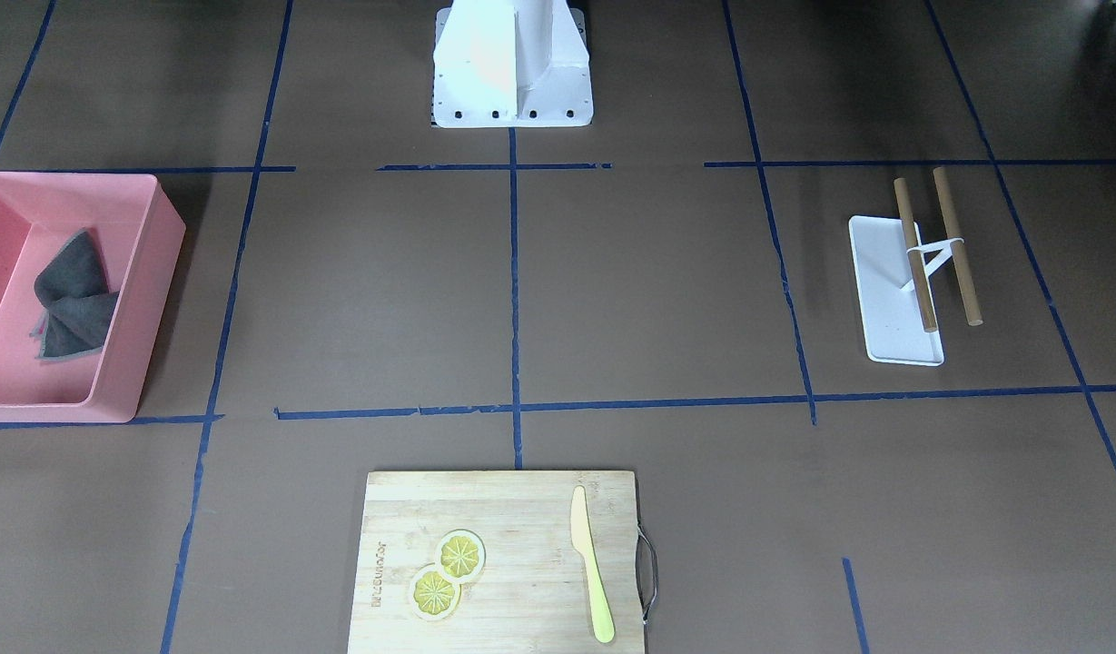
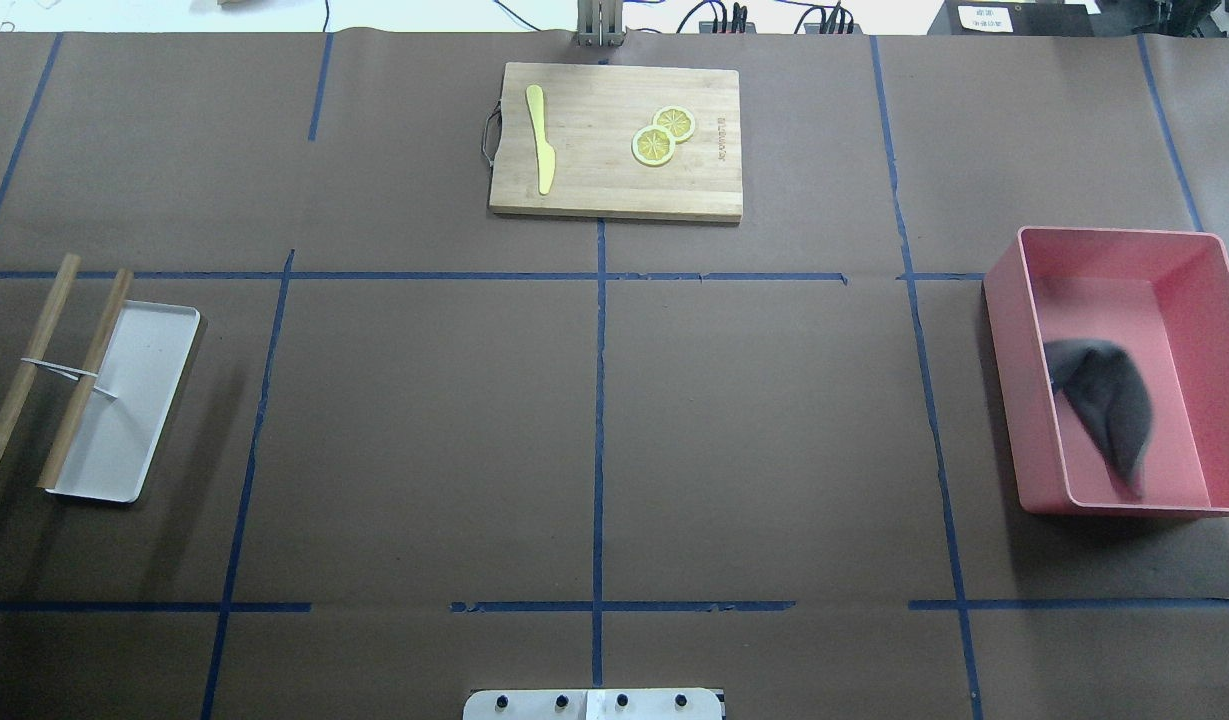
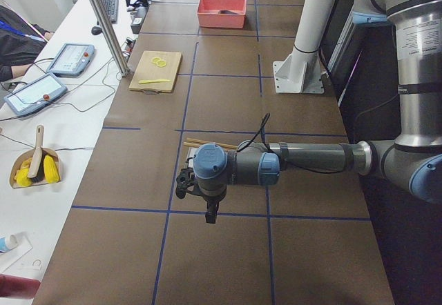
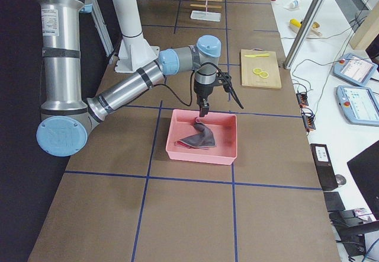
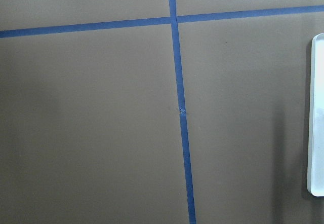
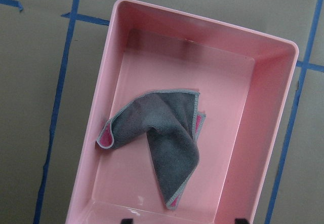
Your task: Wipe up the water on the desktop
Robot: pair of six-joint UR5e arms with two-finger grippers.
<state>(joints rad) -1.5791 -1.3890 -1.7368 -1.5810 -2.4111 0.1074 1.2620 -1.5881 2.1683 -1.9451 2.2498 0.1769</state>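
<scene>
The brown desktop (image 2: 424,430) with its blue tape grid fills the overhead view; I see no water patch on it. A dark grey cloth (image 6: 162,138) lies crumpled in a pink bin (image 6: 202,26) at the robot's right (image 2: 1004,380). My right gripper (image 4: 228,90) hangs above the bin's far side. In the right wrist view its two fingertips (image 6: 126,220) just show at the bottom edge, wide apart, with nothing between them. My left gripper (image 3: 185,183) hovers over bare desktop beside the white tray (image 5: 316,112). I cannot tell whether it is open or shut.
A wooden cutting board (image 2: 614,140) with two lemon slices (image 2: 664,135) and a yellow knife (image 2: 541,135) lies at the far edge. A white tray (image 2: 134,400) with two wooden sticks (image 2: 84,375) is at the left. The robot base (image 1: 512,68) stands at the near edge.
</scene>
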